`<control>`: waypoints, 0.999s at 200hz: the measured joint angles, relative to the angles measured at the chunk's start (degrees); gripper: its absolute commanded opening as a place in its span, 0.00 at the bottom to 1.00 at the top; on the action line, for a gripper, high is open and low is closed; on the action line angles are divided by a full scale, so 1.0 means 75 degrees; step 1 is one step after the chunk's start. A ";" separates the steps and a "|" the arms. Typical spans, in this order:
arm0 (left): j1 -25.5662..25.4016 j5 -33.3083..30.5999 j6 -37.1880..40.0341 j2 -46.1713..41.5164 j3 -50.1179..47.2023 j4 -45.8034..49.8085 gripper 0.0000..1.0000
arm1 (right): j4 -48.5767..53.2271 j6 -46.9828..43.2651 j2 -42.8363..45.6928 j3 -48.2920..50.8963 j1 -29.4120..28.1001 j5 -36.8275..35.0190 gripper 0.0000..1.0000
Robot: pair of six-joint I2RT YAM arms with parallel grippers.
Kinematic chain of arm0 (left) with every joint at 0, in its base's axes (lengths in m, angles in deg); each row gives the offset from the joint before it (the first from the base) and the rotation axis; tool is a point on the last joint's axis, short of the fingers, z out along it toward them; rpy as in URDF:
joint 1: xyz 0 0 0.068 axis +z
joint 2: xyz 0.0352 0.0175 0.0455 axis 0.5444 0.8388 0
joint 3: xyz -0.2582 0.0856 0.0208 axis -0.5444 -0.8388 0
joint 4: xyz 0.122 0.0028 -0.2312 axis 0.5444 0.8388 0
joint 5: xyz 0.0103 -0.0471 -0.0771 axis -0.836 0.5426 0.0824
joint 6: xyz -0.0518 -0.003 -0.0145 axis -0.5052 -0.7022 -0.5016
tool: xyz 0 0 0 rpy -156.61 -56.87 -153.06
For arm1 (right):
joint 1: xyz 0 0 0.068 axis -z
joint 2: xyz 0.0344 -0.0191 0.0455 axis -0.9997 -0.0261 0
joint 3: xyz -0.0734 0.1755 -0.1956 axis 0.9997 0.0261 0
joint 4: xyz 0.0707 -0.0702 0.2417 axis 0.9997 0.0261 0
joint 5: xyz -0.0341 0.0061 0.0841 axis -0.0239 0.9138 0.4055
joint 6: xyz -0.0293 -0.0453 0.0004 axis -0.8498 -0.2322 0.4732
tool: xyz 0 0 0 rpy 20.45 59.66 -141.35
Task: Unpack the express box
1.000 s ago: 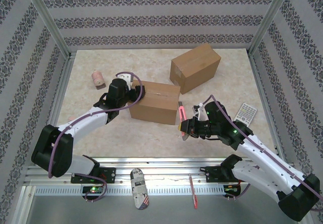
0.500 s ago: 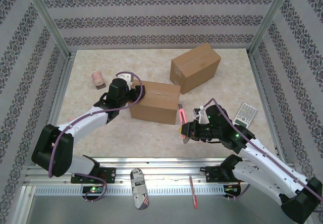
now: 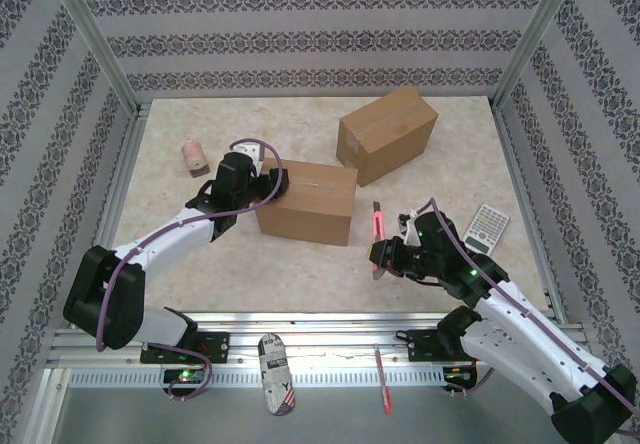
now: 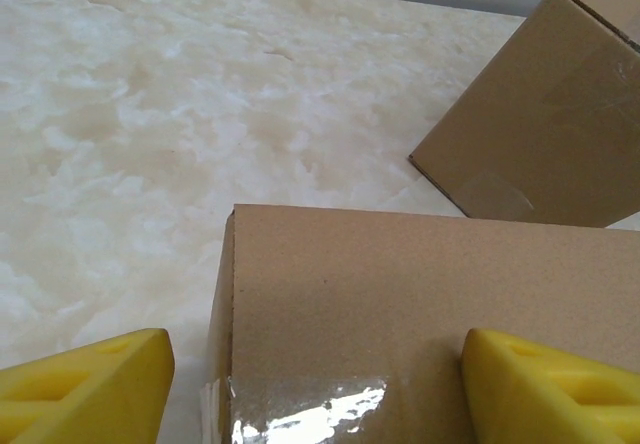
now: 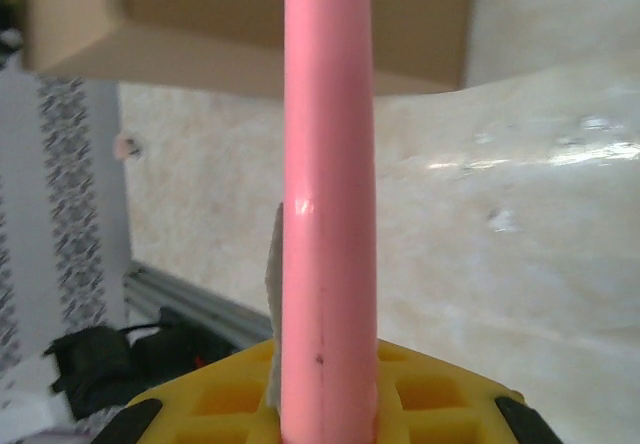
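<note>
Left claw [image 3: 268, 178] straddles the left end of the taped brown cardboard box [image 3: 310, 204] in the middle of the pale marbled table [image 3: 250, 264]. Its yellow fingers [image 4: 85, 384] are spread wide. One stands off the box's side edge with table surface showing between, and the other is above the top face. Clear tape wraps that end.

Right claw [image 3: 380, 260] sits off the box's right end, toward the front, and clamps a slim pink plastic cutter [image 3: 377, 229]. The cutter's tip lies just beside the box's right face without touching it.

In front of the box the table is open right up to the arm bases. To the box's left there is also free surface.

Behind the box's right rear corner a second, larger brown cardboard box [image 3: 388, 132] lies at an angle, near but apart, narrowing the room there. A small pink roll [image 3: 193, 156] rests well left of the box, toward the back. A grey calculator [image 3: 486, 228] lies right of the box, past the right claw and near the table's edge.
</note>
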 measured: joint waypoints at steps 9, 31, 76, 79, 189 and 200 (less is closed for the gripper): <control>0.0000 -0.0015 -0.0009 0.0000 0.0055 0.0105 0.82 | -0.0187 0.0006 -0.0119 0.0256 0.0125 -0.0119 0.00; 0.0000 -0.0050 -0.0050 -0.0026 0.0201 0.0405 0.87 | -0.0580 0.0012 -0.0382 0.0807 0.0306 -0.0425 0.00; 0.0000 -0.0050 -0.0052 -0.0289 0.0423 0.1090 0.92 | -0.1626 0.0009 -0.0720 0.1609 0.0431 -0.1174 0.00; 0.0000 -0.0050 -0.0050 -0.0300 0.0443 0.1131 0.92 | -0.1716 0.0012 -0.0796 0.1661 0.0460 -0.1224 0.00; 0.0000 -0.0012 -0.0020 -0.1017 0.1119 0.2148 0.96 | -0.2911 -0.0044 -0.3034 0.1687 0.0778 -0.1530 0.00; 0.0000 -0.0015 -0.0003 -0.1090 0.1148 0.2232 0.96 | -0.2873 -0.0041 -0.3118 0.1638 0.0784 -0.1530 0.00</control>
